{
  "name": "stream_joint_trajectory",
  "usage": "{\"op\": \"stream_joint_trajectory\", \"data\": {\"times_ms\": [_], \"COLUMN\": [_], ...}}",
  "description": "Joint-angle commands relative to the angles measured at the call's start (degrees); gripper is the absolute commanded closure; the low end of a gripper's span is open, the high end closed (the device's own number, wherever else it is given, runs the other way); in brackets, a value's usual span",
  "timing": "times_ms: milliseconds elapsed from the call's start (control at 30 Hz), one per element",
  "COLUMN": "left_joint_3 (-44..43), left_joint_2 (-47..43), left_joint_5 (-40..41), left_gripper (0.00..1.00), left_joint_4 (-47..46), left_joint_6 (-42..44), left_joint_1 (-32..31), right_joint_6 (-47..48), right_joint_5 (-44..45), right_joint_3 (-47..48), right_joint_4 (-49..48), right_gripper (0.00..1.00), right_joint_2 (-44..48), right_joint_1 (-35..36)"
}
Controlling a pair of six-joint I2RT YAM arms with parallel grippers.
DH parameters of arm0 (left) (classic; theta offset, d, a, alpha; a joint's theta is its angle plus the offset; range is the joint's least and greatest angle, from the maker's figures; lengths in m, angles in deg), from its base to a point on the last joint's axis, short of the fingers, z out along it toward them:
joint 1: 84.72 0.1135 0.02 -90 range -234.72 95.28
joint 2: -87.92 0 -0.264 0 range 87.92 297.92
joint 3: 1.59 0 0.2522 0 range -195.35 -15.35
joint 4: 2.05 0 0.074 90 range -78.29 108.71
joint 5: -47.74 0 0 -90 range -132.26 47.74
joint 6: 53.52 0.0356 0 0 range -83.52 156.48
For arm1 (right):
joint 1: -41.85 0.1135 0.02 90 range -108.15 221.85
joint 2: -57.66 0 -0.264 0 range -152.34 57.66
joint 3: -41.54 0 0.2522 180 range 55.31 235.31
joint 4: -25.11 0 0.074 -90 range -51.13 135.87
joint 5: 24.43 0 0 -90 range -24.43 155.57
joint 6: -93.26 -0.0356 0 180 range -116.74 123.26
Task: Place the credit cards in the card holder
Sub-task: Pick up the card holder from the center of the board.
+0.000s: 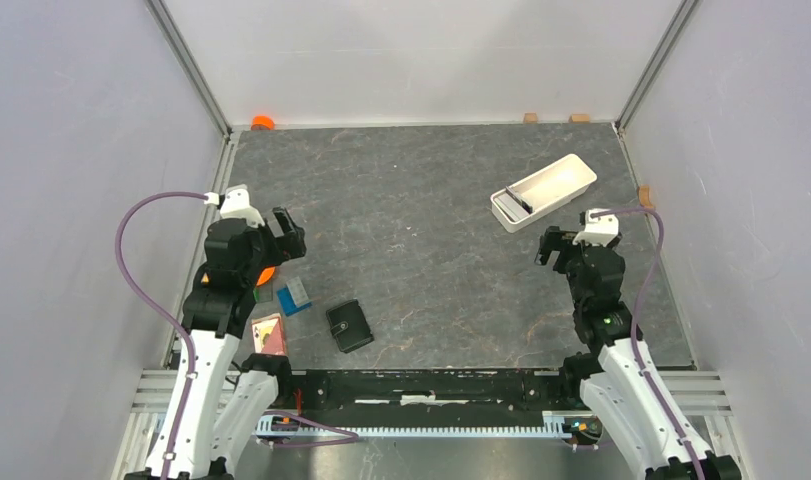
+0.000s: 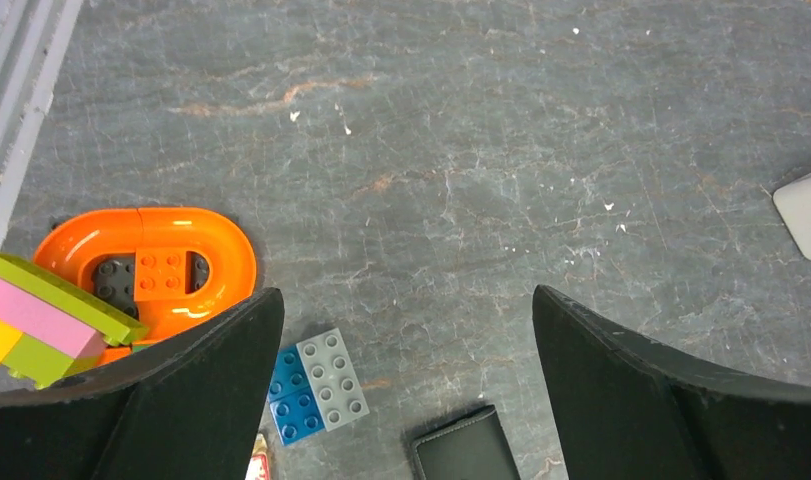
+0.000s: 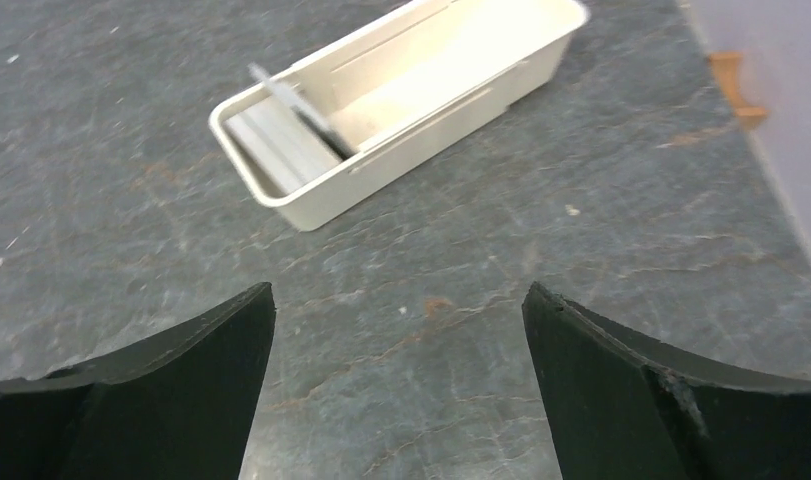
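Surface: dark grey, stone-patterned tabletop [image 1: 431, 280] boxed in by pale walls.

Top view, card holder: card holder [image 1: 349, 326] lies flat near the front edge, left of centre, apparently folded shut with its snap tab on top.
Top view, clutter: a blue block [image 1: 293, 297] and a pink card [image 1: 268, 333] lie just left of it; a white tray [image 1: 544, 192] sits far right.
Top view, arms: left gripper [image 1: 289, 232] hangs above the clutter, right gripper [image 1: 549, 245] just in front of the tray; neither holds anything.

Left wrist, fingers: spread wide, nothing between them.
Left wrist, below: one end of the card holder shows at the bottom edge, beside blue and grey studded bricks [image 2: 316, 385] and an orange curved piece [image 2: 151, 265].

Right wrist, fingers: spread wide, empty, pointing toward the tray.
Right wrist, credit cards: not clearly identifiable; thin grey flat pieces [image 3: 281, 150] lie in the tray's near end, one tilted, and may be the credit cards.

Handling, cards: probably light, stiff and slick; lying flat they offer little purchase, so pinching across an exposed edge, the tilted one first, looks best.
Handling, holder: light, soft and likely to slide; one gripper should pin or hold its edge while the other feeds cards in.
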Motion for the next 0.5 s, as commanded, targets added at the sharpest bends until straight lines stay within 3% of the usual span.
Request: {"op": "stream_joint_trajectory", "data": {"times_ms": [0,167,300,467], "left_joint_3": [-2.4,2.7,8.9,14.4], "left_joint_2": [1.4,0.8,-1.0,-0.2], "left_joint_5": [-1.5,-13.9,-9.6,-5.2], "left_gripper": [0.00,0.00,0.00,0.00], "left_joint_4": [3.7,1.6,1.6,-1.4], "left_joint_6": [-5.0,-11.3,-15.3,-26.1], "left_joint_1": [0.3,-0.8,-6.5,-19.2], "right_joint_6": [0.6,-0.1,-3.8,-7.4], "right_joint_5": [-12.9,-28.7,-36.6,-36.2], "right_joint_3": [2.9,4.9,3.6,1.0], "right_joint_4": [-1.4,-0.1,-2.6,-7.1], "right_gripper": [0.02,0.02,0.05,0.08], "right_joint_2": [-2.1,-5.7,-7.3,-9.1], "right_joint_1": [-0.1,0.2,2.9,10.0]}}
